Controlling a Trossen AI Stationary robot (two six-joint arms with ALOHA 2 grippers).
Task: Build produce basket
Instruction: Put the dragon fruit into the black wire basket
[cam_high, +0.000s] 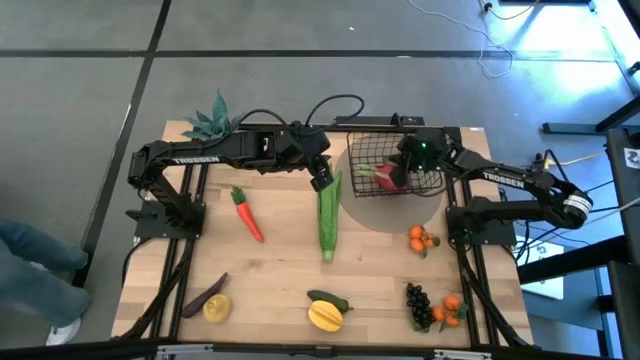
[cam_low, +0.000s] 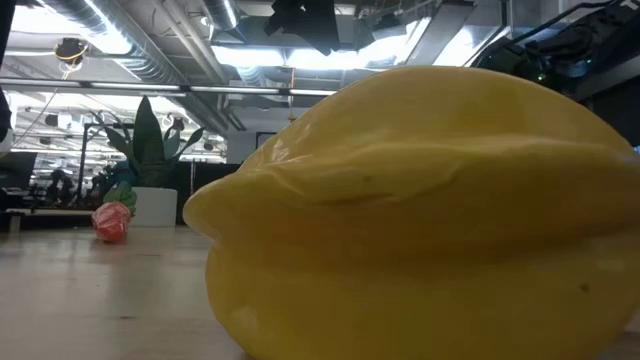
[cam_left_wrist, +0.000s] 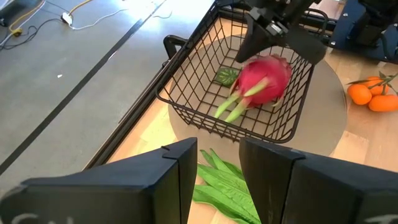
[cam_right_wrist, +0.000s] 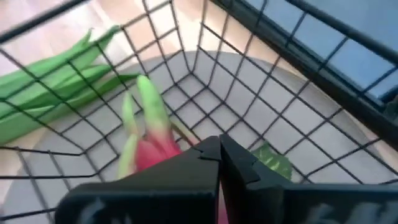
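Observation:
The black wire basket (cam_high: 365, 150) stands on a round grey mat at the far right. A pink dragon fruit with green-tipped scales lies on its floor. My right gripper (cam_right_wrist: 219, 144) hangs inside the basket, shut, its tips just over the dragon fruit (cam_right_wrist: 152, 149). The long green corn (cam_high: 328, 220) lies flat on the table beside the basket. My left gripper (cam_high: 322, 183) hovers above the corn's far, leafy end (cam_left_wrist: 230, 183), its fingers (cam_left_wrist: 180, 168) apart with nothing between them. My right gripper has nothing between its shut fingers. They slant down into the basket from the right, right above the dragon fruit's pink body (cam_left_wrist: 255, 65). Whether they touch it, I cannot tell.
A carrot (cam_high: 247, 213) lies left of the corn. Near the front edge are an eggplant (cam_high: 205, 296), lemon (cam_high: 217, 308), green pepper (cam_high: 330, 300), yellow fruit (cam_low: 420, 210), grapes (cam_high: 418, 305) and oranges (cam_high: 422, 240). A potted plant (cam_high: 212, 122) stands far left.

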